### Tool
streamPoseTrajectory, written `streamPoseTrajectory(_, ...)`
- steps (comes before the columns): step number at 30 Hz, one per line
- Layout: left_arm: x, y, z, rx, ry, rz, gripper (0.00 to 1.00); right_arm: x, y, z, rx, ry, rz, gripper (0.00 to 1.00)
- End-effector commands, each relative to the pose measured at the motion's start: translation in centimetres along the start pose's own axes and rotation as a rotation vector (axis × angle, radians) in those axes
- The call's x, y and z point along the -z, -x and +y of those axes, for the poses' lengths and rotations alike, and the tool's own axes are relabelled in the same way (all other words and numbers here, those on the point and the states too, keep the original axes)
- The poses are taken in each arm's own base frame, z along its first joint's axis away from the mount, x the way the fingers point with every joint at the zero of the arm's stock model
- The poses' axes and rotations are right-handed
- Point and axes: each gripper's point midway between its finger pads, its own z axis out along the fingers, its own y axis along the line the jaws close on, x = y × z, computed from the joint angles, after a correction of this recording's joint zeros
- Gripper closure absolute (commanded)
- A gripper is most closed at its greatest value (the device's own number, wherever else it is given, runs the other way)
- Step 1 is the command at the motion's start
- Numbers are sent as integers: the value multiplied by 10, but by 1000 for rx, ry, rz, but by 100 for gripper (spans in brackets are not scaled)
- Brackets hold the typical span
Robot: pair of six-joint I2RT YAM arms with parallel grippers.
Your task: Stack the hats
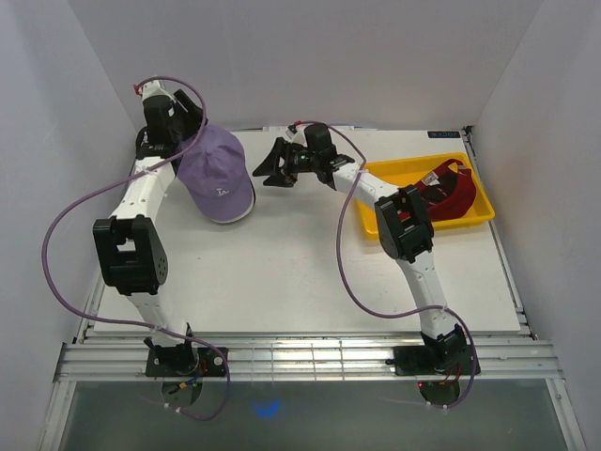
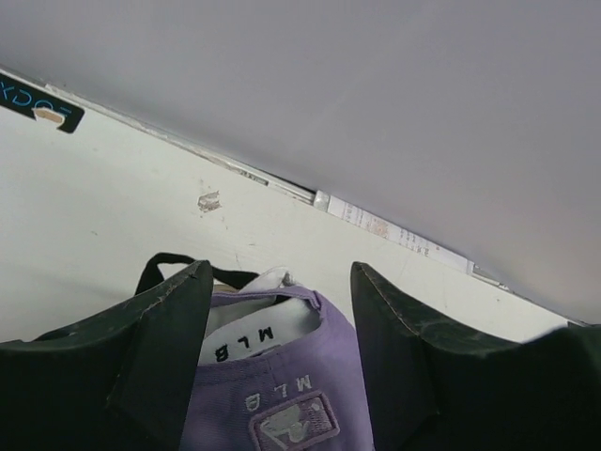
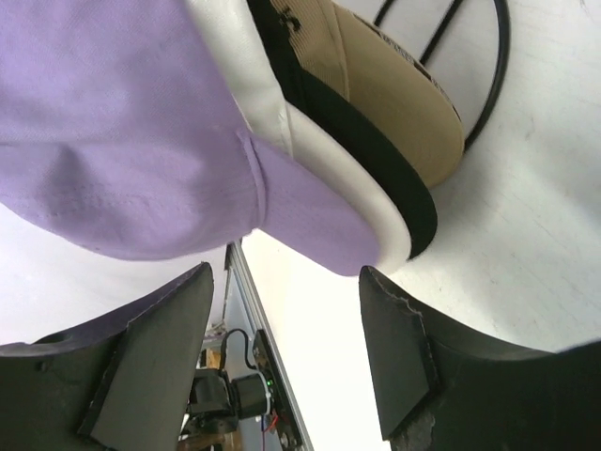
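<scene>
Stack: purple cap [image 1: 218, 174] on white cap [image 3: 272, 103], black cap [image 3: 376, 160], tan cap [image 3: 394, 85]; red cap [image 1: 449, 188] not yet added, in yellow tray [image 1: 474, 218]. Jaws apart: left gripper [image 2: 282, 282], right gripper [image 3: 286, 282].

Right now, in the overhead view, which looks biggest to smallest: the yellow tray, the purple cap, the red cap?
1. yellow tray
2. purple cap
3. red cap, though the right arm hides part of it, so its last place is unsure.

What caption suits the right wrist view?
Open right gripper beside purple cap atop white cap, black cap, tan cap.
</scene>
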Motion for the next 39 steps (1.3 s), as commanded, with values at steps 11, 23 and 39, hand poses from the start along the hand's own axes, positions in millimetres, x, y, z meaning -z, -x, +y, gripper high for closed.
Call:
streamPoseTrajectory(11,57,110,-64,-15,-178,-300,28,70,15,38,119,-20,-103,31)
streamPoseTrajectory(23,110,67,-185,6,-462,-244,29,305,-9,130,239,-101,-561,30)
streamPoseTrajectory(39,149,-212,-353,-172,-969,283,32,405,-49,233,363,-86,-806,23)
